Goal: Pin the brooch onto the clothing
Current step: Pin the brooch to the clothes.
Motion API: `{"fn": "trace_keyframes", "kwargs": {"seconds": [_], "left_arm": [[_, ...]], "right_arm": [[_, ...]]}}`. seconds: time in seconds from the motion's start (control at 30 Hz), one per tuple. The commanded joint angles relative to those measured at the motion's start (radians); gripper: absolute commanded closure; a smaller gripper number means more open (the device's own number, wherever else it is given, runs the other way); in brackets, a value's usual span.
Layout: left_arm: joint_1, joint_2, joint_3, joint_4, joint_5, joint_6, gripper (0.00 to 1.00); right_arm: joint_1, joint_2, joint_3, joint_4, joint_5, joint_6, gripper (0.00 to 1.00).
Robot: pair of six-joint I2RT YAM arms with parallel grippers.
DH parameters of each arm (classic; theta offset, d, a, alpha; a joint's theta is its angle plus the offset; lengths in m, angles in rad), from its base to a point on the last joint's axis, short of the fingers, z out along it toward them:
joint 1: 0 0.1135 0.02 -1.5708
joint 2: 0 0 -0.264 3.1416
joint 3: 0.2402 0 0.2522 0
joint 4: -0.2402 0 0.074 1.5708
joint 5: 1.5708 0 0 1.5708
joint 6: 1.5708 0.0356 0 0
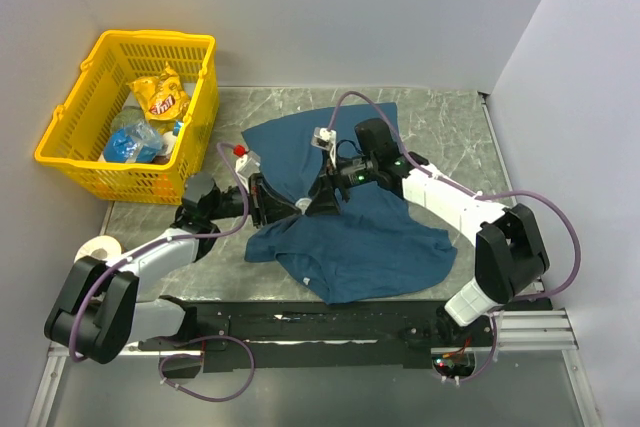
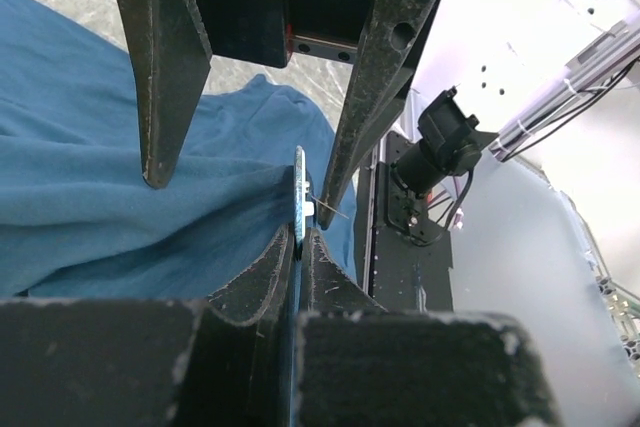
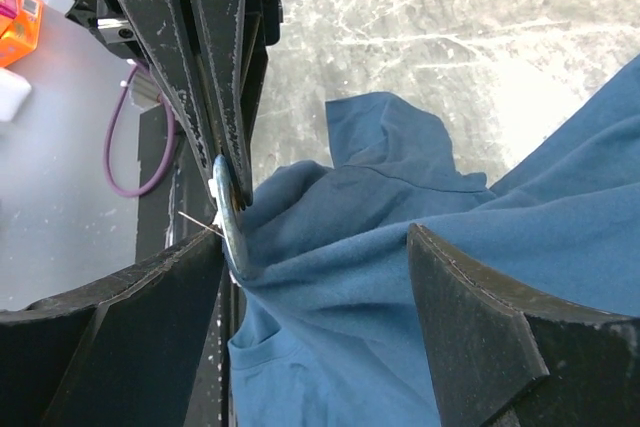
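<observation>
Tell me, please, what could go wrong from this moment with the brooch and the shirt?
The left hand pinches the brooch only near its rim, so a push may twist it loose. The bare pin seems to point away from the bunched shirt, so it may miss the cloth. The open right hand straddles a thick fold; closing could catch several layers.

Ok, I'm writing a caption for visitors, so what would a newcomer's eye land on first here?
The teal T-shirt lies crumpled mid-table with one fold of it raised. There the left tool is shut on the small silver brooch, held edge-on, while the right tool stands open astride the fold. The bright yellow basket sits at the far left corner.
</observation>
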Motion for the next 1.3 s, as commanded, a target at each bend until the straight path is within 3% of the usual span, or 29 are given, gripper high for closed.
{"fn": "trace_keyframes", "kwargs": {"seconds": [0.0,0.5,0.8,1.27], "left_arm": [[-0.054,-0.019,0.061,-0.036,0.037,0.060,0.99],[-0.059,-0.057,0.081,-0.151,-0.014,0.124,0.99],[-0.057,-0.054,0.087,-0.212,-0.075,0.172,0.99],[-0.056,-0.072,0.078,-0.209,-0.078,0.184,0.99]], "right_arm": [[0.030,0.026,0.085,0.045,0.000,-0.014,0.21],[0.033,0.069,0.128,0.011,-0.018,-0.019,0.30],[0.032,-0.012,0.137,0.022,-0.026,-0.034,0.07],[-0.039,-0.170,-0.044,-0.026,0.021,-0.055,0.04]]}}
